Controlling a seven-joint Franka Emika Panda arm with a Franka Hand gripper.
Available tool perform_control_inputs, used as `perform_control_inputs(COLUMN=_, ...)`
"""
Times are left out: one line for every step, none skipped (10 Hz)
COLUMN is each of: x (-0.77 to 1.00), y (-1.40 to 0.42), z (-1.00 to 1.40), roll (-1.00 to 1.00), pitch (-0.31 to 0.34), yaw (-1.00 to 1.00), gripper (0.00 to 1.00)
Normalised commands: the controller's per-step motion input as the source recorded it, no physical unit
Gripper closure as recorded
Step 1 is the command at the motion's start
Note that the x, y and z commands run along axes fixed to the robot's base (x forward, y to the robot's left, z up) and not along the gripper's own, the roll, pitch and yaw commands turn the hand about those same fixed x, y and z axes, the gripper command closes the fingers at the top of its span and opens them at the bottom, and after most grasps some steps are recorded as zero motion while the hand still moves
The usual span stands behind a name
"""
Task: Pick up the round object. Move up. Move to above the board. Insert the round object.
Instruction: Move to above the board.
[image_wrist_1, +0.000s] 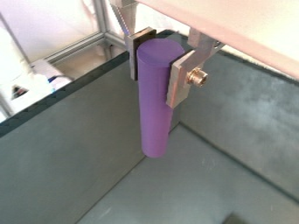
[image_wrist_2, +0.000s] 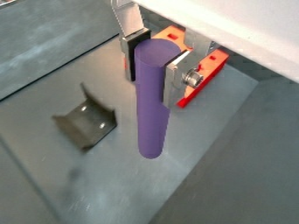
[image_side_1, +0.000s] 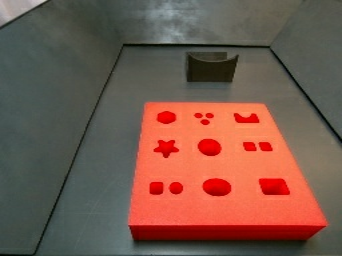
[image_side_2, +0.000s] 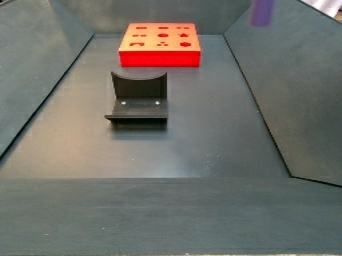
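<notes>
Clamped between the flat silver fingers (image_wrist_1: 177, 77) of the tool (image_wrist_2: 158, 63), the slim, smooth purple cylindrical peg (image_wrist_1: 155, 98) hangs upright in both wrist views, its lower end free and clear of the dark grey floor (image_wrist_2: 233, 166). Past it in a wrist view lie the dark concave-topped fixture (image_wrist_2: 84, 124) and an edge of the thick red-orange board (image_wrist_2: 211, 68) — that slab, with its grid of shaped holes, rests flat on the floor beyond the fixture, while a purple tip shows at a side view's upper edge.
</notes>
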Motion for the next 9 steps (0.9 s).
perform_control_inputs(x=0.34, y=-1.00, z=-0.03, roll=0.01, pitch=0.040, yaw=0.01, gripper=1.00)
perform_control_inputs(x=0.34, y=-1.00, z=-0.03, roll=0.00, pitch=0.036, yaw=0.01, gripper=1.00)
perform_control_inputs(x=0.35, y=-1.00, z=-0.03, roll=0.00, pitch=0.030, yaw=0.00, gripper=1.00)
perform_control_inputs(x=0.36, y=-1.00, z=-0.03, roll=0.00, pitch=0.028, yaw=0.01, gripper=1.00)
perform_control_inputs(x=0.36, y=-1.00, z=-0.03, roll=-0.01, pitch=0.025, yaw=0.01, gripper=1.00)
perform_control_inputs(x=0.38, y=-1.00, z=-0.03, roll=0.00, pitch=0.022, yaw=0.01, gripper=1.00)
perform_control_inputs(x=0.39, y=-1.00, z=-0.03, roll=0.00, pitch=0.025, yaw=0.01, gripper=1.00)
perform_control_inputs(x=0.40, y=-1.00, z=-0.03, roll=-0.02, pitch=0.028, yaw=0.01, gripper=1.00)
perform_control_inputs(x=0.42, y=-1.00, z=-0.03, roll=-0.01, pitch=0.027, yaw=0.01, gripper=1.00)
